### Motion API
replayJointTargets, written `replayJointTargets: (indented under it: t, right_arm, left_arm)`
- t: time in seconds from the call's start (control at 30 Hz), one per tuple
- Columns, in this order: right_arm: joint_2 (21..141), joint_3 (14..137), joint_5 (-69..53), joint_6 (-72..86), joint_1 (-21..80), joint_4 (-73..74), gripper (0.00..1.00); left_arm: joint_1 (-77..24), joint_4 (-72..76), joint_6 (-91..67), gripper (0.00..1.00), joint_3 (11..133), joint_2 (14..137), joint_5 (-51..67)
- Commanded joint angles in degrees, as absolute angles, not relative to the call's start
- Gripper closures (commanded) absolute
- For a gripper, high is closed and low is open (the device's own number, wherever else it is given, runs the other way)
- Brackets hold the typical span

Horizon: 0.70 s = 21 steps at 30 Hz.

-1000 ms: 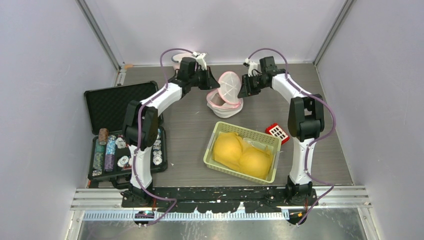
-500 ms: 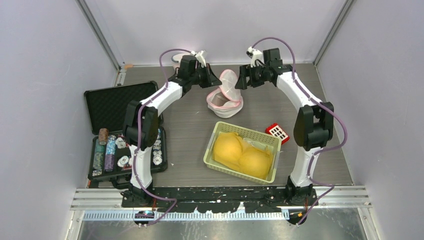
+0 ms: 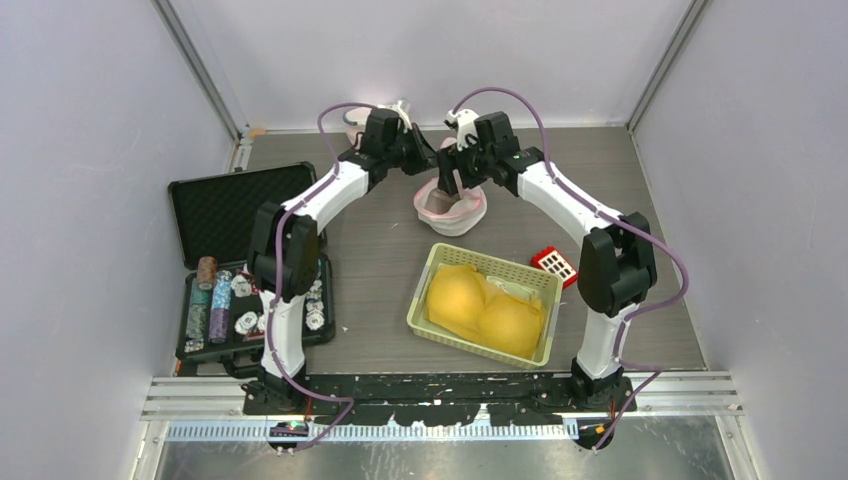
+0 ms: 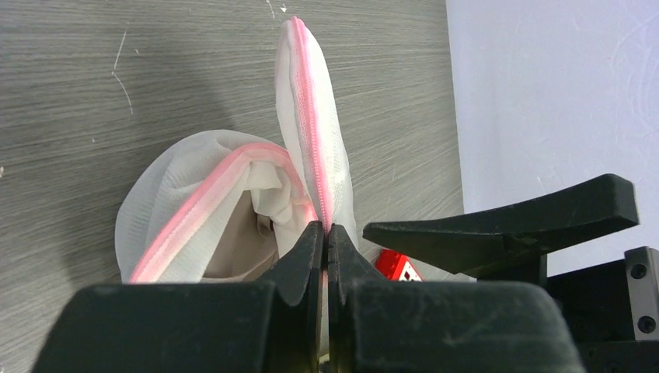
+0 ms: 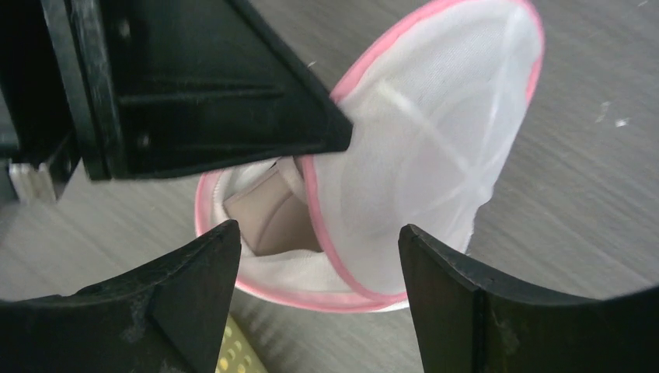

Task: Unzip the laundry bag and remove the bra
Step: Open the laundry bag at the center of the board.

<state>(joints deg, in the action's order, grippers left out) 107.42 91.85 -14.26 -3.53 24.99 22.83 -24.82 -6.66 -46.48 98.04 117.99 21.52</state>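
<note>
The left claw [image 4: 326,231] is clenching on the pink zipper edge of the bag [image 4: 183,206], holding that flap upright straight ahead of its fingertips. Beneath the pinch, the rest of the bag is gaping open on the table [image 4: 116,78], and the beige bra [image 5: 268,221] is lying inside it. The right claw [image 5: 315,241] is standing released, jaws spread wide and gripping nothing. It is hovering just over the bag's mouth, with the bra showing between its fingers and the raised flap rising just beyond them. The two claws are nearly meeting above the bag. Back toward the bases from them, a basket [image 3: 420,295] is holding something yellow, with a red item [image 3: 555,264] lying just beside it. An open case [image 3: 240,205] of chips is sitting well off on the left claw's side.
</note>
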Motion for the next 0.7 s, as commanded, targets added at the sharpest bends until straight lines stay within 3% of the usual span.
replayJointTargets:
  t: [0.0, 0.17, 0.47, 0.53, 0.6, 0.67]
  right_arm:
    - [108.15, 92.36, -3.7, -5.71, 26.4, 15.48, 0.23]
    - [108.81, 91.95, 2.9, -7.11, 26.63, 13.35, 0.34]
    - [108.56, 90.66, 3.22, -9.32, 26.55, 12.35, 0.68]
    - [108.4, 90.53, 3.36, -9.7, 26.43, 12.33, 0.76]
    - [108.17, 90.71, 3.34, -9.71, 26.16, 12.3, 0.87]
    - [108.11, 91.2, 3.06, -9.51, 25.69, 12.22, 0.96]
  left_arm:
    - [-25.47, -6.39, -48.52, 1.0, 99.02, 114.12, 20.14]
    - [-25.49, -6.3, -49.56, 1.0, 97.32, 112.93, 19.12]
    - [-25.5, -5.62, -45.23, 1.0, 96.46, 111.37, 19.65]
    - [-25.34, -5.71, -43.72, 0.96, 96.27, 111.0, 20.12]
    - [-24.91, -5.36, -41.02, 0.83, 95.79, 110.44, 21.6]
    - [-24.16, -5.76, -35.36, 0.79, 95.36, 109.76, 23.14]
